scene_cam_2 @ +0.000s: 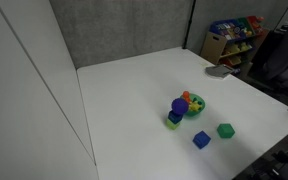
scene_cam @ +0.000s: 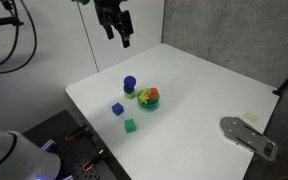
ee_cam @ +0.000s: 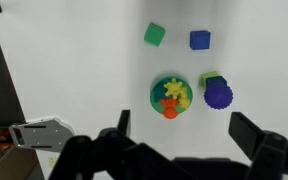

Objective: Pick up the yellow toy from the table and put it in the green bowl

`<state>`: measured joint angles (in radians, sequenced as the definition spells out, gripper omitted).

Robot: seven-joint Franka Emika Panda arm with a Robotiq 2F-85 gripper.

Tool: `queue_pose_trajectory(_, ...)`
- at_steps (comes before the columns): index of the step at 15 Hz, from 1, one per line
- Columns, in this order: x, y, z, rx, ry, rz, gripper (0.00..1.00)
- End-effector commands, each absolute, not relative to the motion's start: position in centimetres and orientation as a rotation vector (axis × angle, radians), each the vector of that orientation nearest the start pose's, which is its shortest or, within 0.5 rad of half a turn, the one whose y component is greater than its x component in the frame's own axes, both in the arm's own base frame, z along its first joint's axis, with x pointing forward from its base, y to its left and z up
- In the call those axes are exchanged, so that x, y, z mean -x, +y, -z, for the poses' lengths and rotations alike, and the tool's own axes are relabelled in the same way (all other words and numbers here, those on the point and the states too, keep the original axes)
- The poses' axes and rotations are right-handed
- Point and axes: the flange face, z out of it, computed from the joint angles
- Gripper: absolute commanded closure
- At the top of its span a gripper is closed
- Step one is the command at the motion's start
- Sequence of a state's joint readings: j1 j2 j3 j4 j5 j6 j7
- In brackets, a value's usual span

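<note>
High over smooth white table, gripper, black blocky fingers spread wide, well apart from everything below. Inside bowl, round, shallow, glossy green: toy, flat, yellow, star-pointed. Beside it in the same bowl, a small orange piece. Just beside the bowl's rim, bumpy blue-purple ball, seated on a blue cube on a green block. Near by on bare table, apart from each other: green cube and blue cube, both matte and sharp-edged. At a table edge in an exterior view, flat grey metal plate with rounded corners.
</note>
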<state>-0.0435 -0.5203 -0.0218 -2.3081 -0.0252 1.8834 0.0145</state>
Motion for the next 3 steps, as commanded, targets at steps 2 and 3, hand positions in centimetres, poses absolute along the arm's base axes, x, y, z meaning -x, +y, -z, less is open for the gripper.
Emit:
queue_pose_trajectory(2, -40.05, -3.06, -55.35, 3.15, 0.116, 0.168, 0.0)
queue_pose_trajectory(3, -40.01, -3.07, -55.38, 3.15, 0.116, 0.17, 0.0)
